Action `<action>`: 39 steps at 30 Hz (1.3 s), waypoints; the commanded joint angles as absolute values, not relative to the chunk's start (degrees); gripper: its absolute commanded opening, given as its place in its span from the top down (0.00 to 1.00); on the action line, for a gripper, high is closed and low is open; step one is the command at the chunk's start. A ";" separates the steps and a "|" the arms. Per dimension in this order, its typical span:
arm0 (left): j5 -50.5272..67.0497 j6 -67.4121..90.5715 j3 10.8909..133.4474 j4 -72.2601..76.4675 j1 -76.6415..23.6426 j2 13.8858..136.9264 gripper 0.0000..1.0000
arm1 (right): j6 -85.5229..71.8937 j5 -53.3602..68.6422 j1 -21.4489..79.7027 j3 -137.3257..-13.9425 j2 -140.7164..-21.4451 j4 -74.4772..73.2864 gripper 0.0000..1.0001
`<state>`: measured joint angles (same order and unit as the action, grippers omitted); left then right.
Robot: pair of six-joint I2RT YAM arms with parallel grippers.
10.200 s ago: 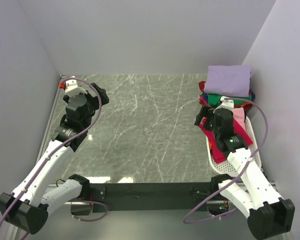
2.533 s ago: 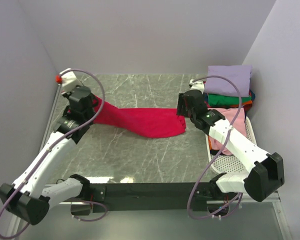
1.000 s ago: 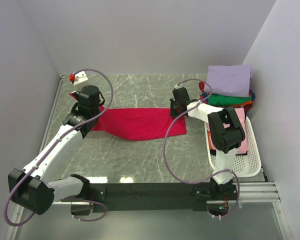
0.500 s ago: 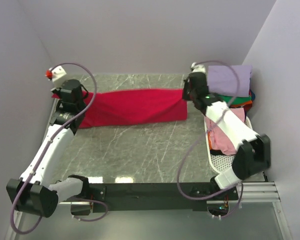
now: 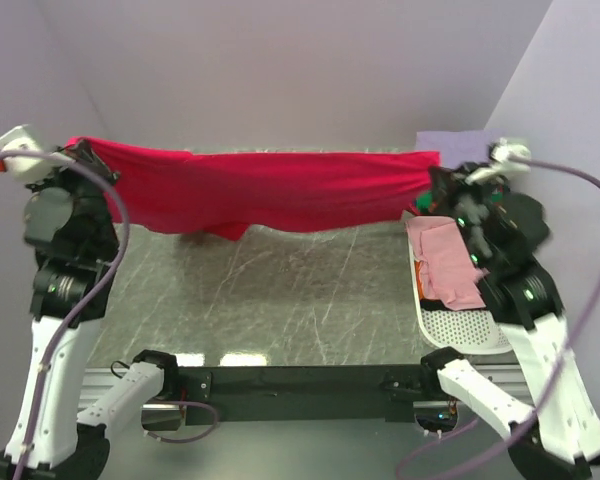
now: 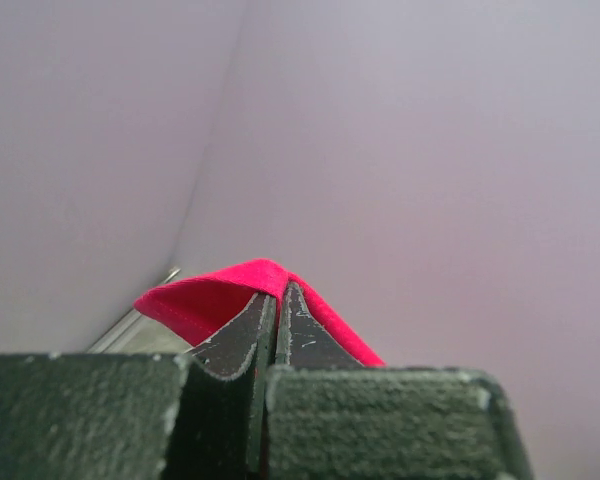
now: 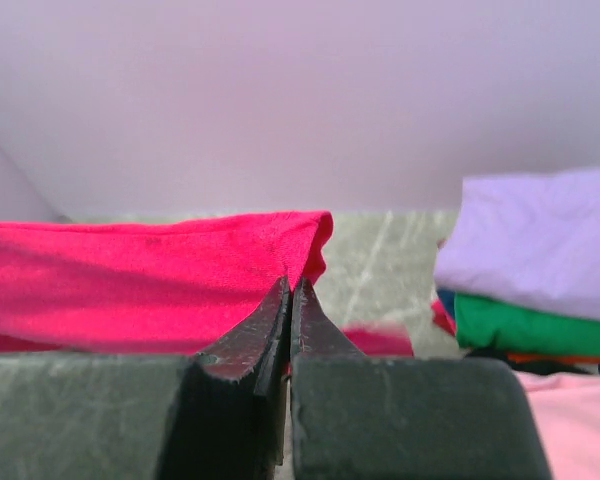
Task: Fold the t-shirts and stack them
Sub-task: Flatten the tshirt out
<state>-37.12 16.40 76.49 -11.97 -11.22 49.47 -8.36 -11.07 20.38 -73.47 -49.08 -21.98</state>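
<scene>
Hold the crimson t-shirt (image 5: 270, 195), stretched in mid-air above the marble table (image 5: 310, 290) between the left gripper (image 5: 81, 149) and the right gripper (image 5: 433, 172), each clamped tight on one end of its upper edge, level and taut; lower both ends evenly, hem first.

Two robot arms were in view, the left arm (image 5: 50, 350) at lower left and the right arm (image 5: 545, 340) at lower right, with two grippers, the left gripper (image 6: 278, 300) and the right gripper (image 7: 288, 295). More than five t-shirts could be counted, among them one crimson t-shirt (image 5: 280, 195), one lavender t-shirt (image 7: 540, 240), one green t-shirt (image 7: 530, 325), one pink t-shirt (image 5: 445, 265) and a sliver of one orange t-shirt (image 7: 555, 355). There was one white basket (image 5: 465, 328) and one table (image 5: 310, 290).
</scene>
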 commanded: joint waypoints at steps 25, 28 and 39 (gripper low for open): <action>-24.44 10.82 84.63 -6.06 -11.07 61.34 0.99 | -7.12 -6.06 20.21 -78.92 -57.56 -12.39 1.00; -23.38 9.41 88.06 -7.46 -11.07 62.92 0.99 | -6.33 -6.15 20.21 -81.38 -60.02 -12.57 1.00; -12.40 13.53 98.34 -17.38 -11.16 56.08 1.00 | -6.07 -1.76 21.18 -84.72 -52.31 -18.44 1.00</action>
